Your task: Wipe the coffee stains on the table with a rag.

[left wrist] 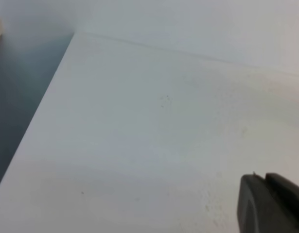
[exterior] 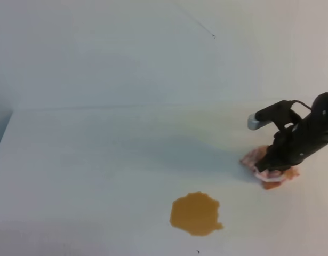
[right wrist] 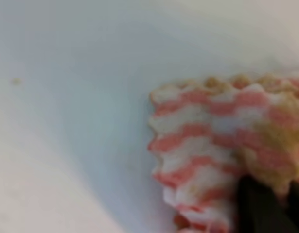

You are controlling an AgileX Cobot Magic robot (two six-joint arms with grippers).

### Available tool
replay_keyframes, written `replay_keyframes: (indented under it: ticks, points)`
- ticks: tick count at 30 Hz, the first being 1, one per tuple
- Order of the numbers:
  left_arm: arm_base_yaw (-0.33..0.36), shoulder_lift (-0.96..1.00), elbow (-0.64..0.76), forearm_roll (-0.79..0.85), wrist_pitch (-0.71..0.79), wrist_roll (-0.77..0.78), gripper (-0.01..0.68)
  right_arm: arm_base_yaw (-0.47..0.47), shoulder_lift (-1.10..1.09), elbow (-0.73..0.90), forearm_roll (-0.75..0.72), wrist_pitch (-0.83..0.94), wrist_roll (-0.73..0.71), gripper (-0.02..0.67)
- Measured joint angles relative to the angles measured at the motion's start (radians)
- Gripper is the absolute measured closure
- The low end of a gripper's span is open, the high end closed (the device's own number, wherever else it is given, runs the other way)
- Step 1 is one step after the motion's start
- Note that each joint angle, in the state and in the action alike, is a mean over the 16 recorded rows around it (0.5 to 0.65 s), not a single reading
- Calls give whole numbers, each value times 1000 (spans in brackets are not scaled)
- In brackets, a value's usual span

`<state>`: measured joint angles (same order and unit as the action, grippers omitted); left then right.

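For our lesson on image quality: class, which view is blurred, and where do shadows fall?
Right wrist view: the rag is soft and out of focus, with a broad grey shadow left of it. Exterior high view: sharper, the coffee stain crisp-edged; a faint shadow crosses the table. Left wrist view: slightly hazy, evenly lit.

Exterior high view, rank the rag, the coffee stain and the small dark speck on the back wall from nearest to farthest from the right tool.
1. The rag, right under the right tool, at the table's right side.
2. The coffee stain, to the left of the tool and nearer the front edge.
3. The dark speck, up on the back wall.
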<state>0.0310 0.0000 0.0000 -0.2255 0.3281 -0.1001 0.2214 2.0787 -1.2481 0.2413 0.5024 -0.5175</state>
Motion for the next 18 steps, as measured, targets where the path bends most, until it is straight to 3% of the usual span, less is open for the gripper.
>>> replay_keyframes:
  ticks: [6, 18]
  points:
    - [0, 0, 0, 0, 0, 0, 674, 119, 20, -41, 45, -18, -5, 621]
    - [0, 0, 0, 0, 0, 0, 674, 312, 53, -150, 226, 76, -125, 625]
